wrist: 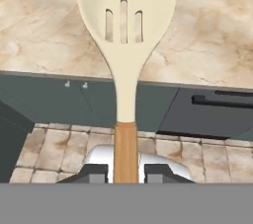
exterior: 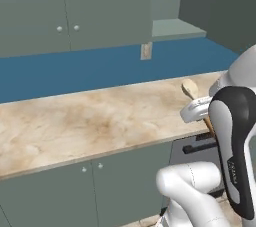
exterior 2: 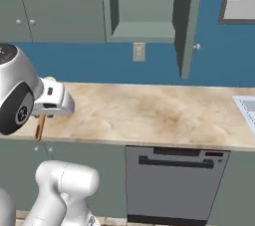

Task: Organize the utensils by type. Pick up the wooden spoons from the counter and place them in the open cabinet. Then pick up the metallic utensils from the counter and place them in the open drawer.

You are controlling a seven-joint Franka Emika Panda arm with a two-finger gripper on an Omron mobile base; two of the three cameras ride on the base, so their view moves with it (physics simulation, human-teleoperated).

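In front of marbled counter, jaws apparently clamped on slotted wooden spoon handle.

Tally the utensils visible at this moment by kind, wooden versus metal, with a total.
Wooden spoon: 1, the slotted wooden spoon clamped by its handle in the gripper, lifted in front of the counter.
Metal utensils: 0 seen on the counter.
Total: 1

Wooden spoon in pincer — short of counter front edge; cabinet above counter.
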